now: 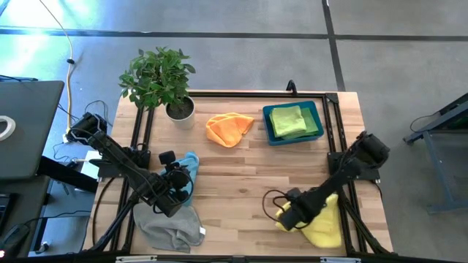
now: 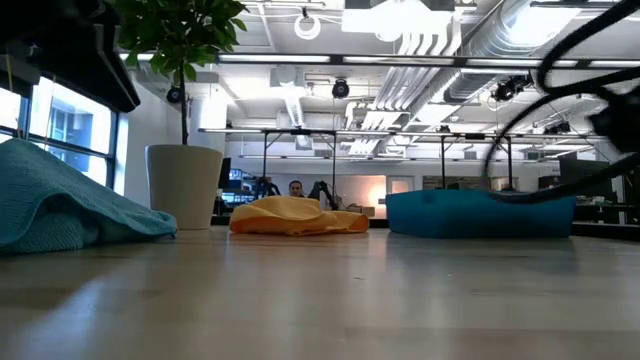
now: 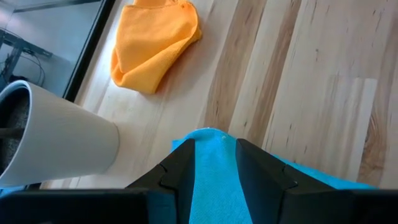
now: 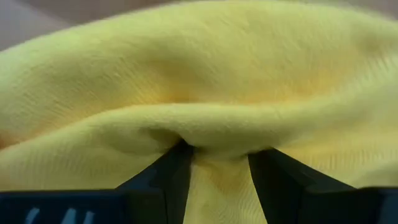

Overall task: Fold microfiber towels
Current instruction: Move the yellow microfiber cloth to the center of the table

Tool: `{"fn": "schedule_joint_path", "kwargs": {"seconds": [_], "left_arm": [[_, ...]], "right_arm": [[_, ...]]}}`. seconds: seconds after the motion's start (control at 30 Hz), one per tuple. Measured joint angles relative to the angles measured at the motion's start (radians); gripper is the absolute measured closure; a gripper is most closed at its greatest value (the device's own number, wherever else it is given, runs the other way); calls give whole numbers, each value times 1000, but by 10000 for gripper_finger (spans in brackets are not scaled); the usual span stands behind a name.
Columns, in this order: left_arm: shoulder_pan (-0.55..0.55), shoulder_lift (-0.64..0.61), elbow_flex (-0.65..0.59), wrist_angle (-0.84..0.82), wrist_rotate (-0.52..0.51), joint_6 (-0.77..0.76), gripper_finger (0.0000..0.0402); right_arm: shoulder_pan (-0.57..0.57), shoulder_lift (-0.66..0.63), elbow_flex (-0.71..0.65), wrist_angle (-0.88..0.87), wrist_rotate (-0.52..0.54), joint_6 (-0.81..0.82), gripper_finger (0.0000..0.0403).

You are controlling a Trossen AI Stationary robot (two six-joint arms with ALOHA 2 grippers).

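Down at the near left of the wooden table (image 1: 241, 172), the left gripper (image 3: 214, 171) has its two dark fingers parted above the light blue towel (image 3: 214, 186), with nothing between them. That towel lies bunched beside the grey towel (image 1: 170, 225), which sits crumpled at the near left edge. At the near right, the right gripper (image 4: 217, 171) is pressed into the yellow towel (image 4: 205, 93), with a ridge of the fabric gathered between its fingers; the yellow heap lies at the near right corner. An orange towel (image 1: 229, 128) rests loosely folded toward the far side, between a potted plant (image 1: 162, 80) in a white pot and a blue plastic bin (image 1: 294, 123). Inside the bin lies a folded lime green towel (image 1: 288, 120).
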Motion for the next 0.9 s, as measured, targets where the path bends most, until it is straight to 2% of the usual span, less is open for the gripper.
{"fn": "schedule_joint_path", "kwargs": {"seconds": [0.13, 0.37, 0.47, 0.73, 0.8, 0.9], "left_arm": [[0, 0, 0, 0, 11, 0, 296], [0, 0, 0, 3, 12, 0, 296], [0, 0, 0, 5, 12, 0, 296], [0, 0, 0, 25, 13, 1, 296], [0, 0, 0, 27, 12, 18, 296], [1, 0, 0, 41, 9, 57, 296]], "right_arm": [[-87, 26, 5, 58, 122, -159, 249], [-258, 43, 0, 203, 486, -412, 249], [-331, 48, -3, 324, 581, -535, 249], [-477, 45, -3, 668, 610, -814, 249], [-491, 32, 5, 701, 603, -894, 249], [-499, -6, 32, 682, 531, -1041, 249]]}}
